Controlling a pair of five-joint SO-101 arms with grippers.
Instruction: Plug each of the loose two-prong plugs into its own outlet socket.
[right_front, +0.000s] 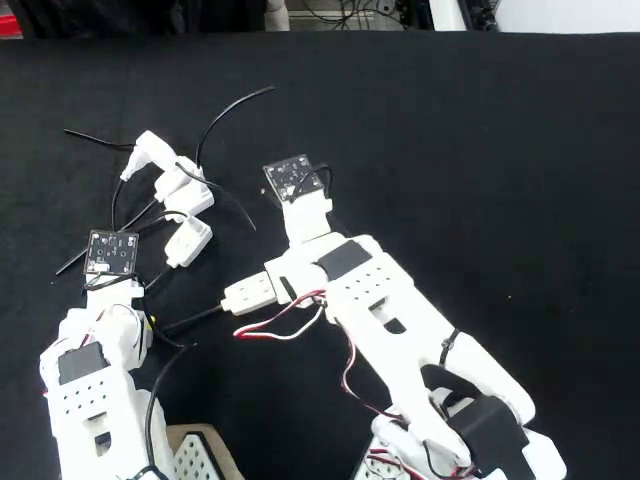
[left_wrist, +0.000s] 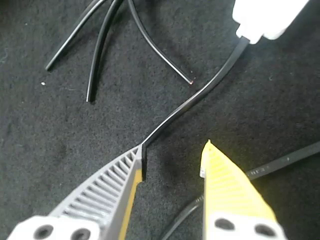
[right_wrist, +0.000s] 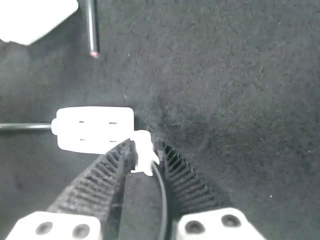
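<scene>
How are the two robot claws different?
The left gripper is open with nothing clamped; the right gripper is shut on a small white plug. The left gripper has one grey and one yellow finger; the right gripper's are both dark. Both point down at the black table.

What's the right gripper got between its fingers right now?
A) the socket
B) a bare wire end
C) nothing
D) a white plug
D: the right wrist view shows the right gripper with its fingers closed on a white plug, its cord running back between them, beside the socket.
</scene>
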